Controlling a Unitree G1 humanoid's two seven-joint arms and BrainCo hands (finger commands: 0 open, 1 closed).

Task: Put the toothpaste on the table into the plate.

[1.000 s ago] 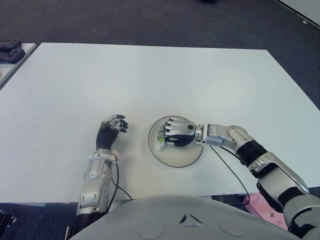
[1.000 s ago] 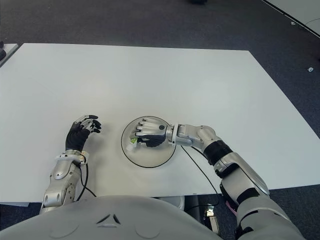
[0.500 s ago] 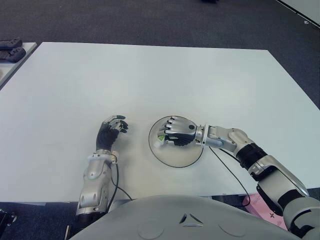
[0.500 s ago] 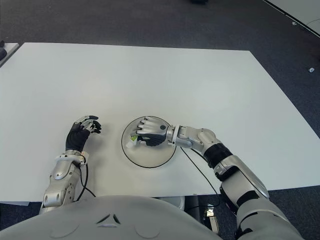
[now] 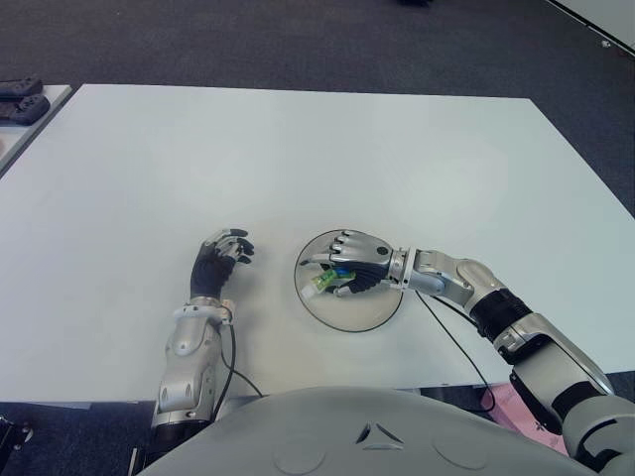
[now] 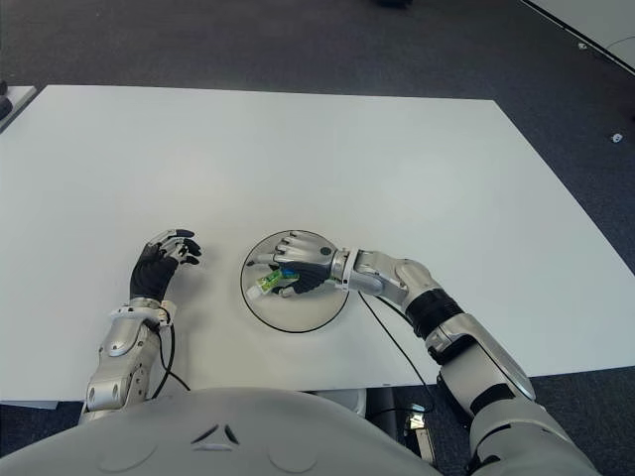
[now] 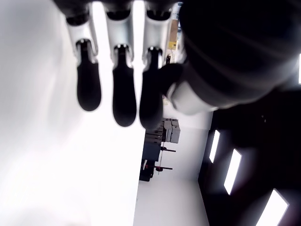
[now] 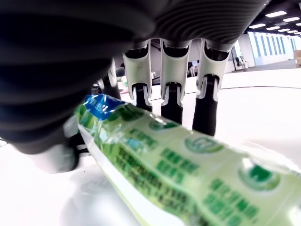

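Note:
A green and white toothpaste tube point(image 5: 325, 281) with a blue end lies in the round white plate point(image 5: 359, 309), near the plate's left side. My right hand point(image 5: 349, 261) hovers over it, palm down. In the right wrist view the toothpaste tube point(image 8: 178, 165) runs beneath the palm and the fingers point(image 8: 171, 89) bend down on its far side, not wrapped around it. My left hand point(image 5: 220, 256) shows on the table to the left of the plate, holding nothing, its fingers point(image 7: 117, 89) relaxed.
The white table point(image 5: 298, 149) stretches wide beyond and to both sides of the plate. A black cable point(image 5: 451, 337) trails from my right wrist over the near table edge. A second table with dark items point(image 5: 20, 99) stands far left.
The right hand's fingers have uncurled from around the tube. The toothpaste, mostly hidden in the fist before, now shows lying in the plate. The left hand has stayed put.

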